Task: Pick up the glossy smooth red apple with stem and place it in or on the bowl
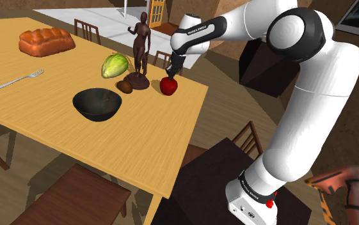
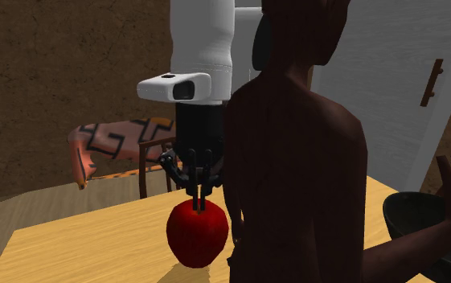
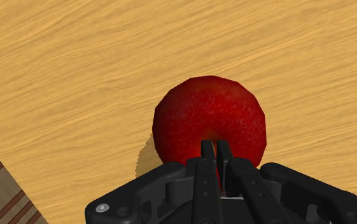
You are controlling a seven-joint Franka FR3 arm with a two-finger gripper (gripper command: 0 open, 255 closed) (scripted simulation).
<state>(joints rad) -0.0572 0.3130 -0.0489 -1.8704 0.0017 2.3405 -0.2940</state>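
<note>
The gripper stands over the red apple at the table's far right edge, its fingers pinched nearly together on the apple's stem.

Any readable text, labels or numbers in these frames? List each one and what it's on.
Nothing can be read clearly.
Wrist band of the arm: white lettering, too small to read.
Base band of the arm: white lettering, too small to read.
Apple and bowl: no markings.
</note>
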